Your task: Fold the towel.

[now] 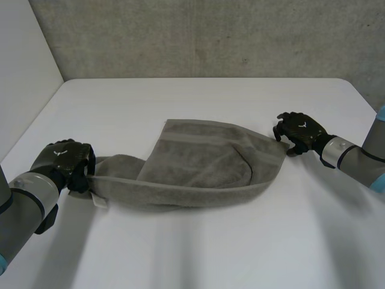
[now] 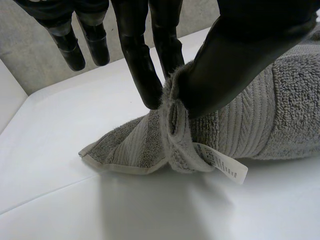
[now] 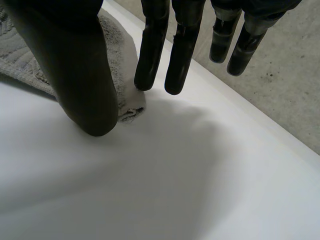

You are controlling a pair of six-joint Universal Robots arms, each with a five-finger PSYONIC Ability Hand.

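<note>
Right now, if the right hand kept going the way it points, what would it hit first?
Probably the towel corner between the right hand's open fingers and thumb, then the table just beneath.

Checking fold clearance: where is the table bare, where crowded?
Bare: the table between the towel and the far wall, and the near strip before the towel. Crowded: the towel's ends, one pinched by the left hand, the other between the right hand's open fingers and thumb.

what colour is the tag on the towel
White with faint dark print; the tag on the towel shows best in the left wrist view.
</note>
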